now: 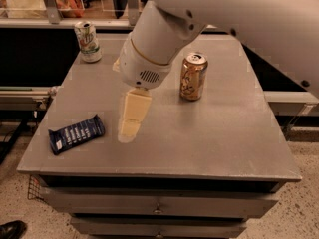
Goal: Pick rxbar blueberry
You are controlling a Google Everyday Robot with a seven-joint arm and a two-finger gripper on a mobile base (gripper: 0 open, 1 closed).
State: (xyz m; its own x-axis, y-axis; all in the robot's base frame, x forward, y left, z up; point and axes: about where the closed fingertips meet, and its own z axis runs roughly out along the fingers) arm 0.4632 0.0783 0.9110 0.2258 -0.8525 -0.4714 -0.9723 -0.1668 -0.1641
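rxbar blueberry (77, 134) lies flat at near left corner of desk (214, 133), angled, nothing touching it. gripper (128, 131) hangs just right of bar, tip low over desk, near but apart. Can't tell if it's released or clenched.

Risks imo: bar is thin and flat, so a grab could scrape desk or shove bar off left edge.

gold-brown can (193, 76) right of arm, white-green can (88, 42) far left, both well apart from bar. Grey matte top, drawers (159, 205) below, speckled floor.

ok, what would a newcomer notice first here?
The big white arm fills the top, its gripper hanging low over the grey table. The navy rxbar blueberry lies just left of the gripper; a gold-brown can stands right of the arm, a white-green can back left.
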